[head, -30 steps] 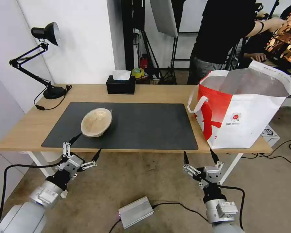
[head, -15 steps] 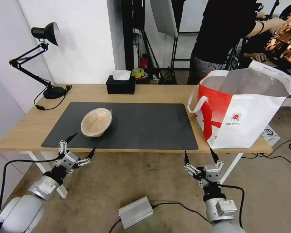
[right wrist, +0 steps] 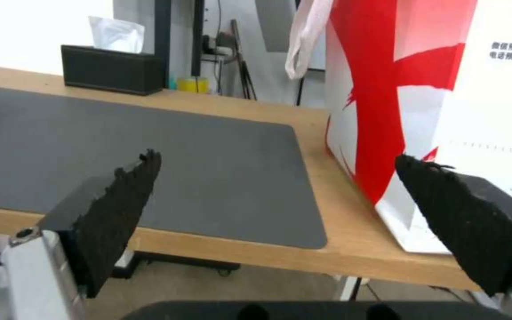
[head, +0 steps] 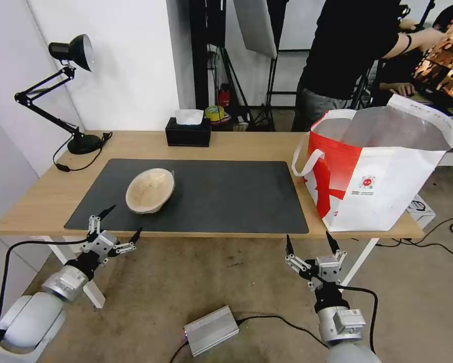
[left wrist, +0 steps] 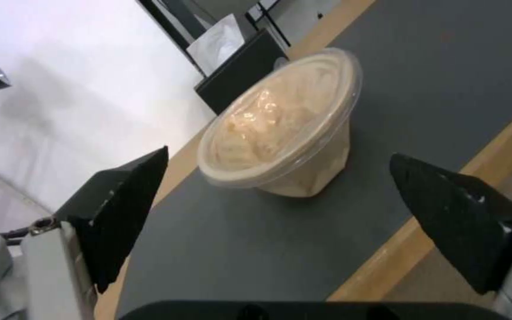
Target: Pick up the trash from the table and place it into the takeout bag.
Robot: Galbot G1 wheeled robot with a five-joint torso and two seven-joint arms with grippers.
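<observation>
Your table (head: 246, 143) is a long light-wood top carrying a dark grey mat (head: 221, 196). At its right end stands the takeout bag (head: 383, 186), white and red, boxy, mouth open on silver lining; you cannot see what lies inside. The beige pulp bowl (head: 150, 190) sits upright on the mat's left part under a clear lid. Your left gripper (head: 114, 224) hangs at the near edge, fingers spread wide and empty; your right gripper (head: 309, 244) hangs below the edge, likewise wide and empty.
</observation>
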